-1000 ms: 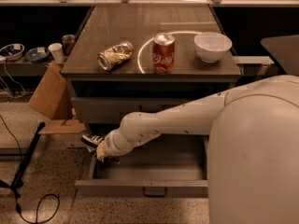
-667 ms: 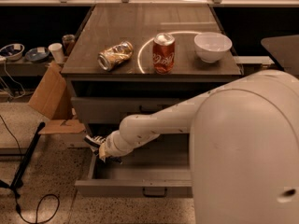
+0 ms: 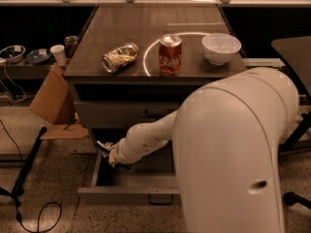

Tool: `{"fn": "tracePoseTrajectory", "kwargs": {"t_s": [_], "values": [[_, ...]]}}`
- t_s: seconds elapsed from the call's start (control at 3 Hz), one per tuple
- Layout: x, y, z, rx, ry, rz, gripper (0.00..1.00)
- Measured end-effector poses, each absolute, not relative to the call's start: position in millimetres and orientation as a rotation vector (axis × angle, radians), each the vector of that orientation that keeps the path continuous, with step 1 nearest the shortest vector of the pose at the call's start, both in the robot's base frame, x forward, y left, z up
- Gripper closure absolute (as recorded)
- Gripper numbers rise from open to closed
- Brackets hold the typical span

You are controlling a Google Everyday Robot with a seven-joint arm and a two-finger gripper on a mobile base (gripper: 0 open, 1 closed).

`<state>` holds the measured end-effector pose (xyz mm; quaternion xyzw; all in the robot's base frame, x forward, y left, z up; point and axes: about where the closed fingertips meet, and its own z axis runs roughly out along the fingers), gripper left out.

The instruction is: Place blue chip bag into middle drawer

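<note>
Currently the hand (image 3: 109, 152) is located at the left rear corner of the open middle drawer (image 3: 129, 196), just over its left wall. It is seen clamped on the blue chip bag (image 3: 102, 146); the bag sticks out from the tip, dark with white patches. The bag is held above the drawer's left edge and is not set down on the drawer floor. How much of the bag is gripped cannot be told, as the wrist blocks that side.

The arm (image 3: 150, 137) is stretched leftward from the large white body (image 3: 233, 149), passing under the closed drawer front (image 3: 124, 113) directly above. The middle drawer is pulled well out; its grey floor is partly hidden by the arm.

On the surface (image 3: 116, 28) of the cabinet three items are seen: a crushed golden can (image 3: 120, 58) lying on its side, a red soda can (image 3: 170, 55) upright just to the right of it, and a white bowl (image 3: 221, 48) near the right edge. All three are apart from one another.

A piece of cardboard (image 3: 51, 101) is leaned against the cabinet's left side, and a paper cup (image 3: 58, 54) is seen on a low shelf beyond it.
</note>
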<state>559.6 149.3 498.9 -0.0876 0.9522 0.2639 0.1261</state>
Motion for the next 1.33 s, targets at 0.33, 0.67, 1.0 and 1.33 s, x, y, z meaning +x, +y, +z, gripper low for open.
{"fn": "tracePoseTrajectory", "kwargs": {"t_s": [0.33,0.67,1.0,1.33], "values": [[568,146,488,-0.224,2.77,0.742,1.0],[573,143,479,-0.188,2.77,0.739,0.83],[574,139,474,-0.159,2.763,0.746,0.6],[574,136,474,-0.14,2.755,0.754,0.37]]}}
